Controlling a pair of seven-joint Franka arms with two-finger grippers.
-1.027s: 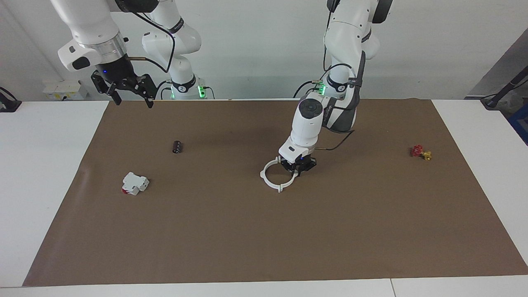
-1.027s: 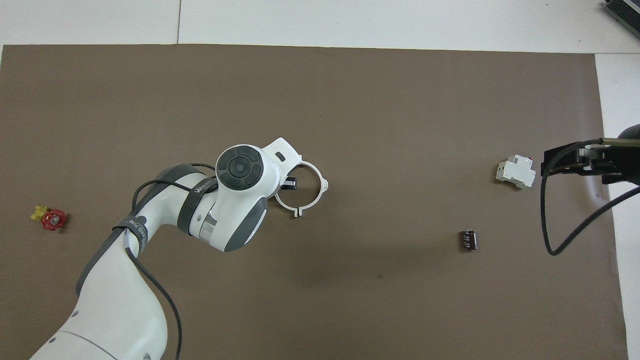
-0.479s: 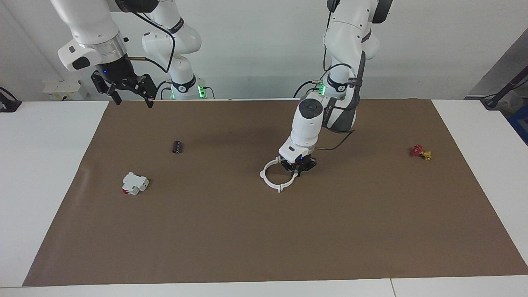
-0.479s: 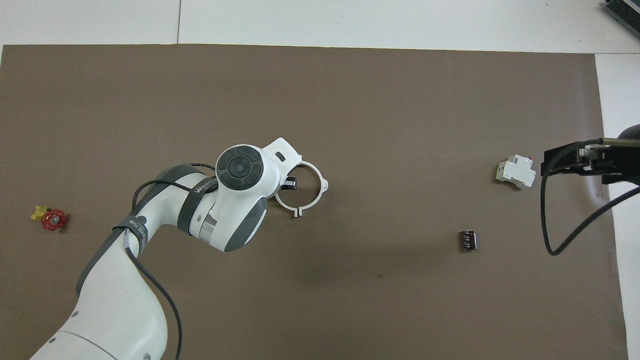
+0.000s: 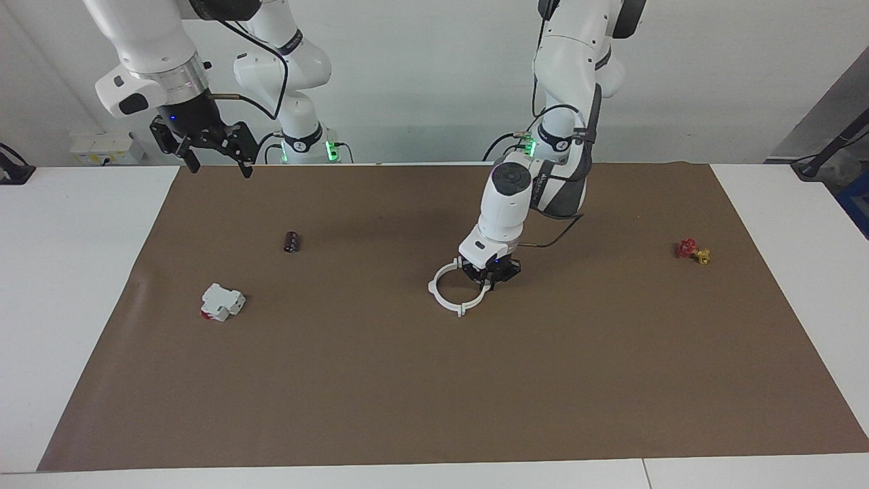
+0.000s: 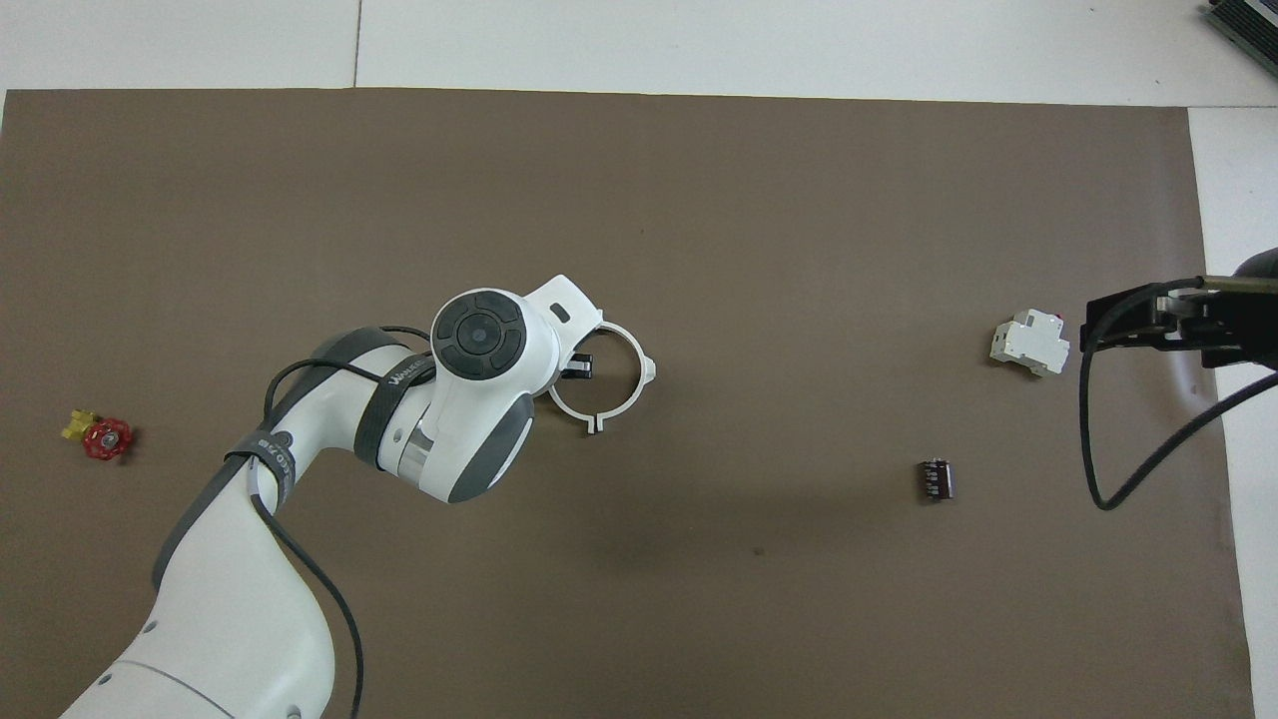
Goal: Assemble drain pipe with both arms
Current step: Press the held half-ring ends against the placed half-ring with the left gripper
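Under left pincer [image 5: 490, 277]: drain pipe [image 5: 449, 293].

I see no change: my right gripper [image 5: 214, 157], upper left of the facing frame, sits just where it did half a second ago; nothing shifts.

white drain pipe [image 5: 453, 293], brown mat [image 5: 407, 380], black grippers

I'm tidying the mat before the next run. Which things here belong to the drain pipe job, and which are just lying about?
Part of the job:
- drain pipe, a white ring on the mat
- left gripper, down at the ring's rim
- right gripper, waiting raised at the right arm's end

Lying about:
- white box
- dark cylinder
- red-and-yellow piece
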